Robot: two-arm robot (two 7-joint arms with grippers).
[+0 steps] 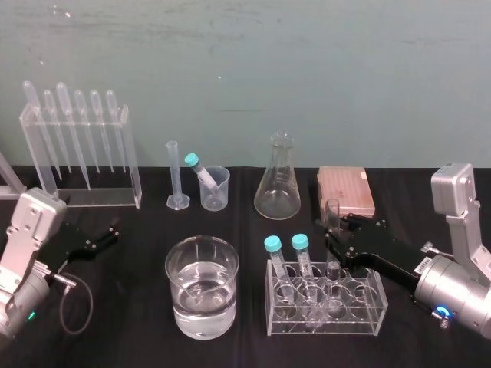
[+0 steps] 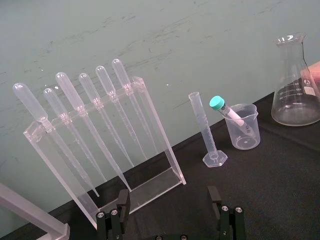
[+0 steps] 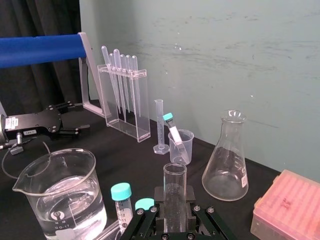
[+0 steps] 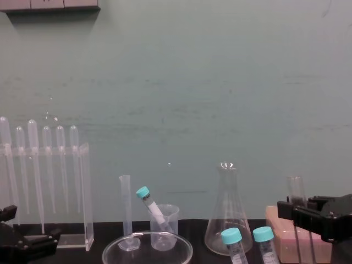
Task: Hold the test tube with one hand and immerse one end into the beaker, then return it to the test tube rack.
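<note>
Glass test tube (image 1: 332, 208) held upright by right gripper (image 1: 334, 230).

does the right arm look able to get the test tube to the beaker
Probably yes. The right arm has its jaws closed on the test tube, and the beaker stands left of the clear rack; two teal-capped tubes stand between, so lift first. The left arm is parked.

flask (image 1: 278, 184) | small cup (image 1: 215, 193) left of flask, capped tube (image 1: 198, 169) inside | cylinder (image 1: 174, 175) farther left | pipette stand (image 1: 77, 116) far left
</note>
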